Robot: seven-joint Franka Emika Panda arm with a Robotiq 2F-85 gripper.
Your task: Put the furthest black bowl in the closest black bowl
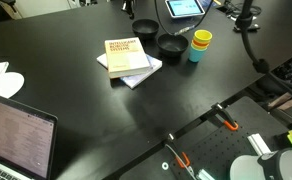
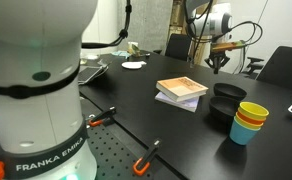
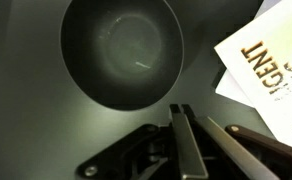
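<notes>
Two black bowls sit side by side on the black table. One bowl (image 1: 145, 27) (image 2: 229, 92) is nearer the back edge. The other bowl (image 1: 171, 44) (image 2: 221, 110) stands next to the stacked cups. My gripper (image 2: 220, 60) hangs above the table, well clear of it. In the wrist view, the fingers (image 3: 179, 112) are pressed together with nothing between them. An empty black bowl (image 3: 121, 50) lies below and just ahead of the fingertips. It is the bowl nearer the back edge.
A stack of books (image 1: 127, 58) (image 2: 182, 92) (image 3: 271, 60) lies beside the bowls. Stacked yellow and teal cups (image 1: 200, 44) (image 2: 250, 122) stand by the nearer bowl. A tablet (image 1: 184, 8) lies at the back. A laptop (image 1: 16, 135) sits at a front corner.
</notes>
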